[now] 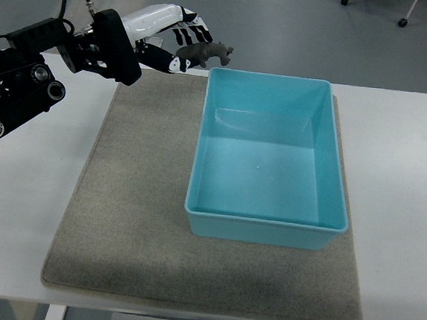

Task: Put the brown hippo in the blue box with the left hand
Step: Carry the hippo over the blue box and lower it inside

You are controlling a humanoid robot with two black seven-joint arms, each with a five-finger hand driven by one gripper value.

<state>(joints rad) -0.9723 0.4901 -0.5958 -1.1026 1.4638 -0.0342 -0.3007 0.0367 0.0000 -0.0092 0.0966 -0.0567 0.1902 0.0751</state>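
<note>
Grey mat [140,228] at the near table edge, blue box [269,161] on it, hippo held aloft at the far left corner.

The mat lies on a white table [400,161] and carries the blue box on its right half; the box interior shows bare. The left hand [172,36] enters from the picture's left on a black arm [34,77], its fingers [191,32] closed around the brown hippo [206,52]. The toy sits just beyond the box's far left corner, outside the rim. Only a little of its rear is hidden behind the fingers; head and body show. It is held up clear of the table; whether it hangs over the mat edge cannot be told. Chair castors are cut off at the top edge.
</note>
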